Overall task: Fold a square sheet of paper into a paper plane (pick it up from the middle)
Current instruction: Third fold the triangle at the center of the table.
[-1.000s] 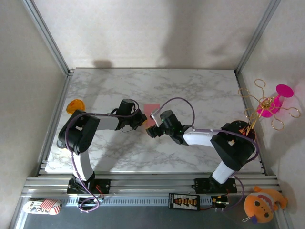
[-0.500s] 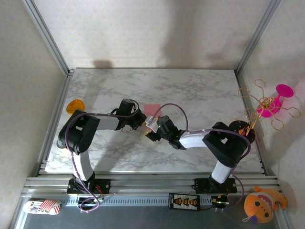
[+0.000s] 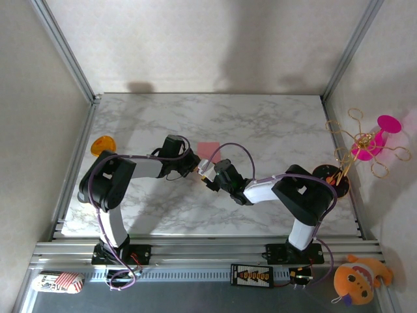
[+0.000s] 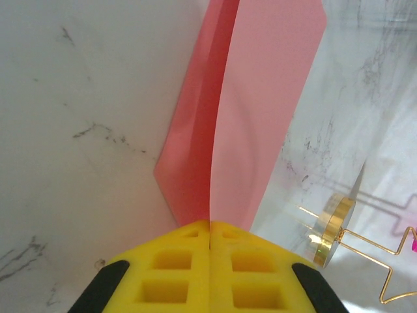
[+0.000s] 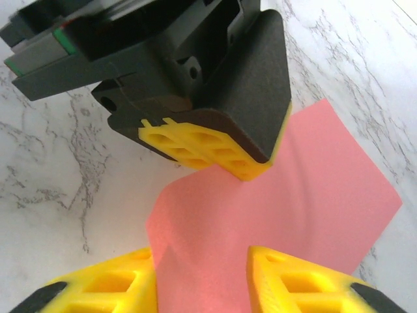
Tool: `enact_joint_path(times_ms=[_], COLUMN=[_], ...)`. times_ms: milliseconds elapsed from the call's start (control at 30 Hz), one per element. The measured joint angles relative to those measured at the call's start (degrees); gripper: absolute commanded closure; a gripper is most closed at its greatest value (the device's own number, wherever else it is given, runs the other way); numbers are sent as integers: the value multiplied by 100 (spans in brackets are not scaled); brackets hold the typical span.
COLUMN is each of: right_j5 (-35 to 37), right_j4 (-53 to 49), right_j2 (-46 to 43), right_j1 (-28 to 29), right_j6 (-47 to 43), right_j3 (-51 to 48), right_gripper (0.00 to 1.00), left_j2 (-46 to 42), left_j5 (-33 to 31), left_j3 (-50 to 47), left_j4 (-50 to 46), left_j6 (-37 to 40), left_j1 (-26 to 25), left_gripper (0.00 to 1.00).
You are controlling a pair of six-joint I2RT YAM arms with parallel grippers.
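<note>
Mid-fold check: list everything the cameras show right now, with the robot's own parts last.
salmon-pink square sheet of paper: one, pink, pinched at one edge, near the table's centre.
orange round disc: one, orange, at the table's left edge.
magenta flower-like toy on gold wire: one, magenta and gold, beyond the table's right edge.
orange plush toy: one, orange, near right corner, off the table.
white marble-patterned table: one, white with grey veins, under both arms.
left hand: one, yellow pads, shut on the paper.
right hand: one, yellow pads, open, jaws either side of the paper's near edge.
</note>
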Motion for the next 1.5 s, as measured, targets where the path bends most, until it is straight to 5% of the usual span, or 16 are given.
enact_joint_path(times_ms=[100, 233, 600, 1500], right_j5=[-37, -129, -964, -2426], right_j4=[0, -11, -422, -682], right_j2=[0, 0, -173, -431], right_j1=[2, 2, 0, -319], right_j6=[-4, 17, 435, 2026], right_j3=[0, 0, -122, -310], right_gripper=[77, 85, 89, 91], left_j2=[-9, -42, -990, 568], left_j5=[0, -52, -994, -1196], left_j3=[0, -7, -109, 1270], left_j4=[-2, -81, -968, -1661], left_j6=[0, 24, 625, 1416], left_j1=[0, 2, 402, -162], left_gripper=[99, 84, 72, 100])
